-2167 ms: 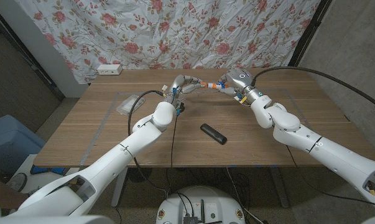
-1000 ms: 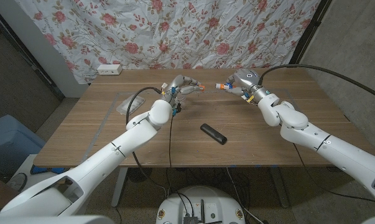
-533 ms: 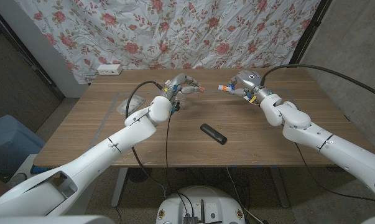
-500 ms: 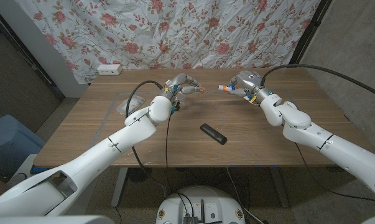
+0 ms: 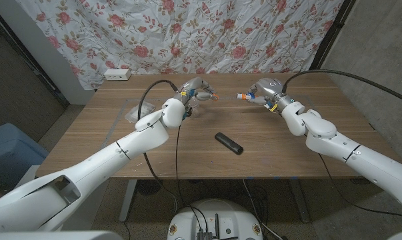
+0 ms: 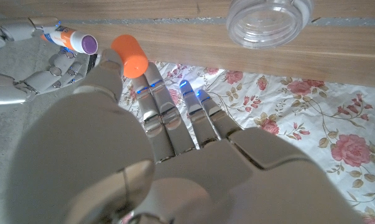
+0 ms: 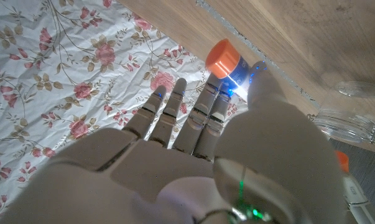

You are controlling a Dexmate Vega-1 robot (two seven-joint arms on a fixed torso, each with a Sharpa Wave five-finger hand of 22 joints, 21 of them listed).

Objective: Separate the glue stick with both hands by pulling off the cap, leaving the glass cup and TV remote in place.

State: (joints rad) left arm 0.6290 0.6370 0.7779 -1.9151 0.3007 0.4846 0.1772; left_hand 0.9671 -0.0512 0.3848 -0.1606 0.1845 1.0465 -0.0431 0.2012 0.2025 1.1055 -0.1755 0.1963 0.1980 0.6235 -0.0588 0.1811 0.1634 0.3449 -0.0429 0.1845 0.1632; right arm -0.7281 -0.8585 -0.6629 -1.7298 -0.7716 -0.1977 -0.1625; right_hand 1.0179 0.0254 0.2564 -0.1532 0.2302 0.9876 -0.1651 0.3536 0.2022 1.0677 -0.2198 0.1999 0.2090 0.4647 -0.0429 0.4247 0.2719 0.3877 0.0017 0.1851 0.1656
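we see the glue stick already in two parts above the far half of the wooden tabletop (image 5: 107,143). the left robot hand (image 5: 196,90) pinches the small orange cylindrical cap (image 5: 216,95) between thumb and fingertip, with the other fingers (image 6: 196,112) stretched out straight beside it; in the left wrist view the same cap (image 6: 127,53) sticks out past the thumb tip. the right robot hand (image 5: 262,89) grips the white glue stick body with blue and orange markings (image 5: 243,97), its free end pointing toward the cap, and the two parts hang apart with a clear gap between them. in the left wrist view the body (image 6: 71,40) shows its purple glue face at the open end, held in the fingers of the other hand (image 6: 32,59). in the right wrist view the body's orange base (image 7: 223,59) sits by the fingertips (image 7: 207,106) and thumb of the right robot hand (image 7: 175,162). the clear glass cup (image 5: 137,110) lies on the tabletop, close to the left robot hand, and the left wrist view shows its round clear mouth (image 6: 269,21). the black tv remote (image 5: 229,143) lies on the wood nearer to us, between the two arms, touched by nothing. a white power strip (image 5: 117,75) sits at the far left corner, in front of the floral curtain (image 5: 254,33).
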